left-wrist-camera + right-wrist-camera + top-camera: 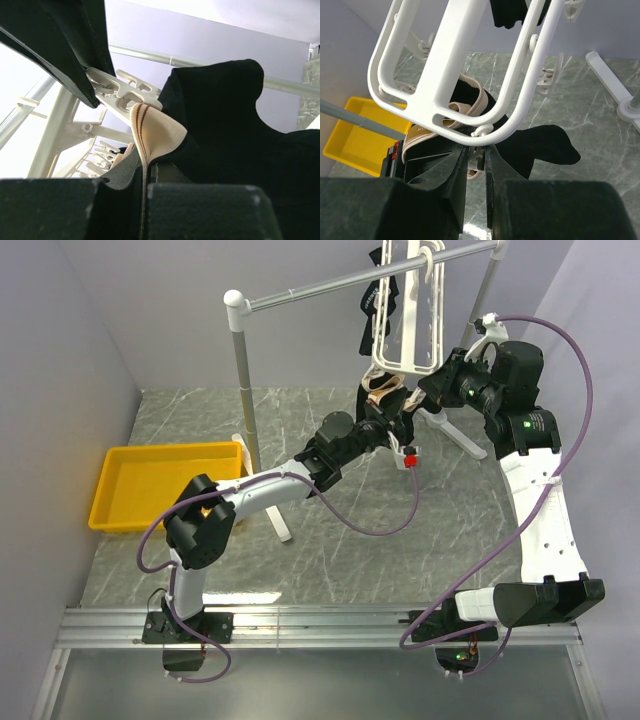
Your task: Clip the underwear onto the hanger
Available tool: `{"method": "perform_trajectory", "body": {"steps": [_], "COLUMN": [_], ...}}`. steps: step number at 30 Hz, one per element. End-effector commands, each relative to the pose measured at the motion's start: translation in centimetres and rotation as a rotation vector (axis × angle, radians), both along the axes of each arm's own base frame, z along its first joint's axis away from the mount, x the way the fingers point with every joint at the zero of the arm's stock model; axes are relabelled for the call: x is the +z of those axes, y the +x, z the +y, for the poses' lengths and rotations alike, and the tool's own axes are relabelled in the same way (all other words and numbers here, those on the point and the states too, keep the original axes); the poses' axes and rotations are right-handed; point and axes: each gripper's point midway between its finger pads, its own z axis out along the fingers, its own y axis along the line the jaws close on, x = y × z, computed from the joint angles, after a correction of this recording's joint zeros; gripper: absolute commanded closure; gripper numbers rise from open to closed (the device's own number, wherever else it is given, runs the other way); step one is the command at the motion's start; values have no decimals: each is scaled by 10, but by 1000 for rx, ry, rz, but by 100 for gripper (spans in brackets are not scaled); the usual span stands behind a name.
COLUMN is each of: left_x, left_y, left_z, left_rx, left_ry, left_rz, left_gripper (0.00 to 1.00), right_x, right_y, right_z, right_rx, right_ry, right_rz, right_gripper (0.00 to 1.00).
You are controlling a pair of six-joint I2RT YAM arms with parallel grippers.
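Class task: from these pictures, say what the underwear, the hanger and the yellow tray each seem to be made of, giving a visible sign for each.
The underwear looks like matte black fabric with a beige striped elastic-looking band; it folds and drapes. The hanger is probably plastic: smooth, glossy white, rounded moulded bars. The yellow tray is likely plastic: uniform bright colour, raised rim.
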Motion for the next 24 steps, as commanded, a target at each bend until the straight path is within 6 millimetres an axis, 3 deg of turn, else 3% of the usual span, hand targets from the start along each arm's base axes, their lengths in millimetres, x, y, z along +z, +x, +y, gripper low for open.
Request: {"method": "perform_trajectory", "body": {"steps": [1,8,24], "left_x": [29,20,31], "left_y": [1,5,-2], "left_z": [3,6,8], "left_rx": [0,13,-17], "left_ry": [-67,-56,-79], "left_rz": [-33,-30,-30], "left_gripper": [100,100,99], "right_x": [4,9,5], "right_y": [-1,-3,1], "right_z": [1,-1,-4], "right_rx": [17,15,0], "right_ry": [-9,-25,-32], "right_rz": [-2,-12,-7], "right_gripper": [100,100,100]}}
